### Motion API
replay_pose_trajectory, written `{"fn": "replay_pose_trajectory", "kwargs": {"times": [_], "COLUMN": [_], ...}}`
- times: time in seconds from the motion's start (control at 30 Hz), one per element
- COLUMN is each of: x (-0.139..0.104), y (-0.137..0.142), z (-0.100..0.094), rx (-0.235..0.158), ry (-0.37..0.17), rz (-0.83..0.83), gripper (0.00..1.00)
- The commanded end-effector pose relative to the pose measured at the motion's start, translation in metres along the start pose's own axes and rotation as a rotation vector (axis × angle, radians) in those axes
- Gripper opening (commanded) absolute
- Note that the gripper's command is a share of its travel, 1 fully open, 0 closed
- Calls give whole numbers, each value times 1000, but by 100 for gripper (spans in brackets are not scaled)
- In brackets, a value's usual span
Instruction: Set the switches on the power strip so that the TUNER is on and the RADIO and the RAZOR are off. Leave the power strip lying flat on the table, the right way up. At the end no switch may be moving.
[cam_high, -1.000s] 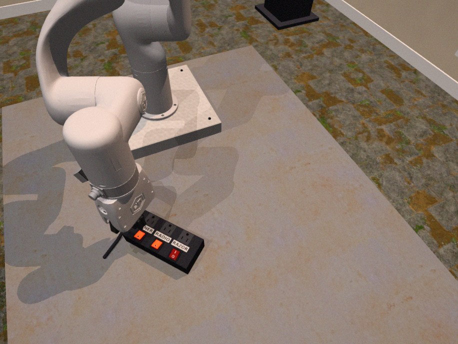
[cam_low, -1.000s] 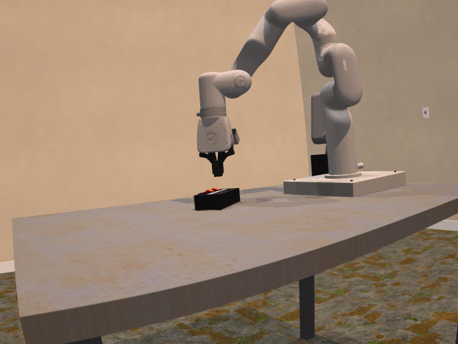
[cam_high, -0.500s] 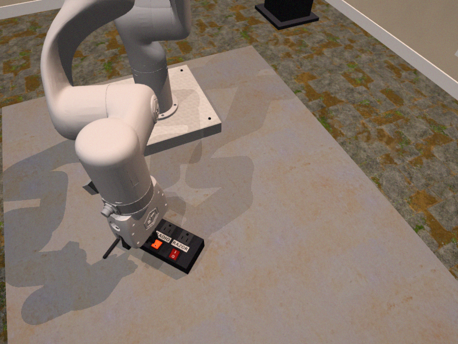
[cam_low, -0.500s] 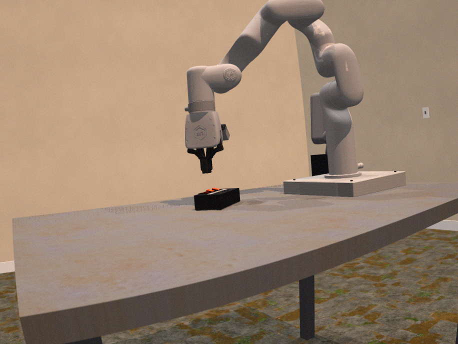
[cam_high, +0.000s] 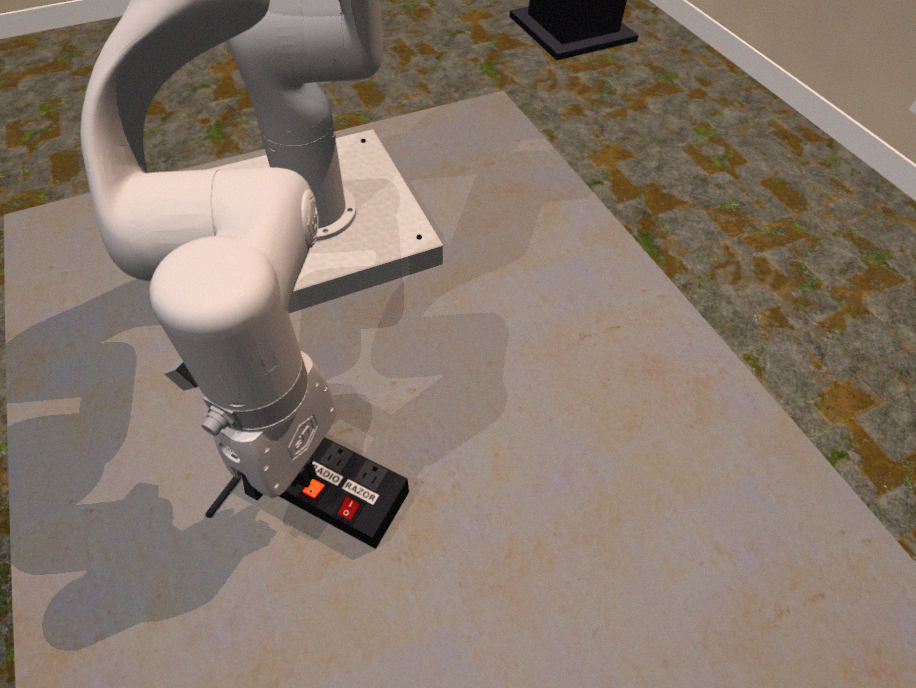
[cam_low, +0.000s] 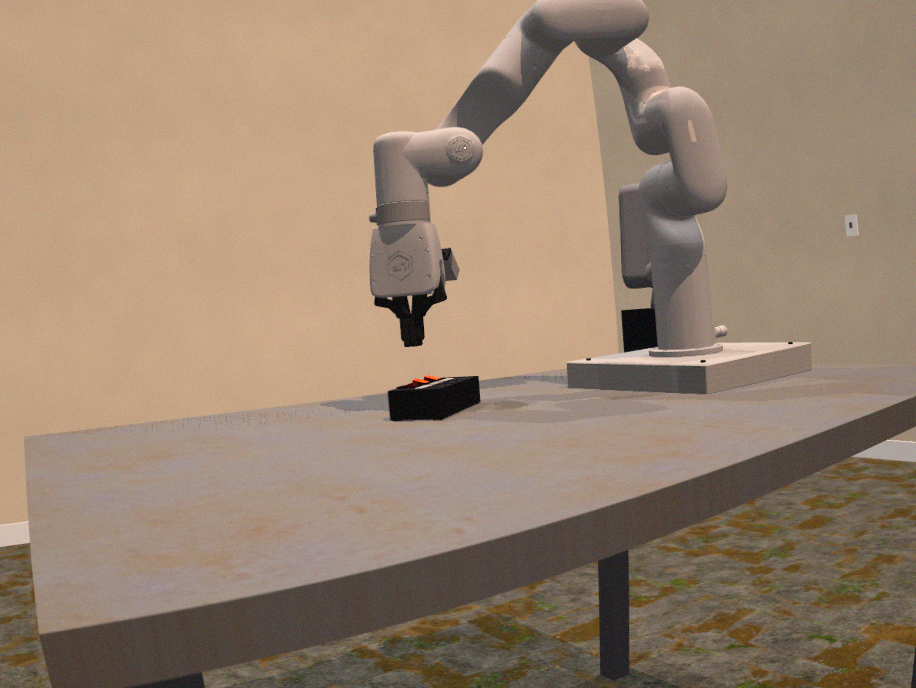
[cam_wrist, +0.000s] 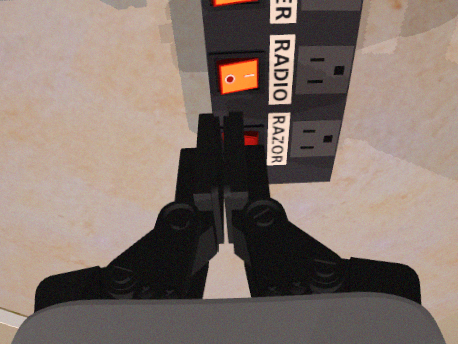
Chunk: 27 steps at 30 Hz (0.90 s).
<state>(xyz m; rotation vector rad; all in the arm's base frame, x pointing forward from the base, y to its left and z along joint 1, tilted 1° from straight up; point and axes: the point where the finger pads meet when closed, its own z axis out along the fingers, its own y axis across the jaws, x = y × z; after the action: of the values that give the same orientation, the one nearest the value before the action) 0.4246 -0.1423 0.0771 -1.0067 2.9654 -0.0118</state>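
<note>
The black power strip lies flat on the table, labels up. The RAZOR switch is a darker red and partly hidden behind my fingertips. My gripper is shut and empty, pointing straight down. In the side view the gripper hangs a short way above the strip, not touching it. In the overhead view the RADIO switch is orange and the RAZOR switch dull red; my wrist hides the TUNER end.
The strip's black cord runs out from its left end. The arm's base plate sits at the back of the table. A black box stands on the floor beyond the table.
</note>
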Motion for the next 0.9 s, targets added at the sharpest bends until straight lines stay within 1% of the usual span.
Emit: {"fn": "replay_pose_trajectory", "kwargs": {"times": [0.0, 0.87], "x": [-1, -1], "y": [-1, -1], "z": [-1, 2], "rx": [3, 3], "ry": [-2, -2], "rz": [0, 0], "gripper": [0, 0]}}
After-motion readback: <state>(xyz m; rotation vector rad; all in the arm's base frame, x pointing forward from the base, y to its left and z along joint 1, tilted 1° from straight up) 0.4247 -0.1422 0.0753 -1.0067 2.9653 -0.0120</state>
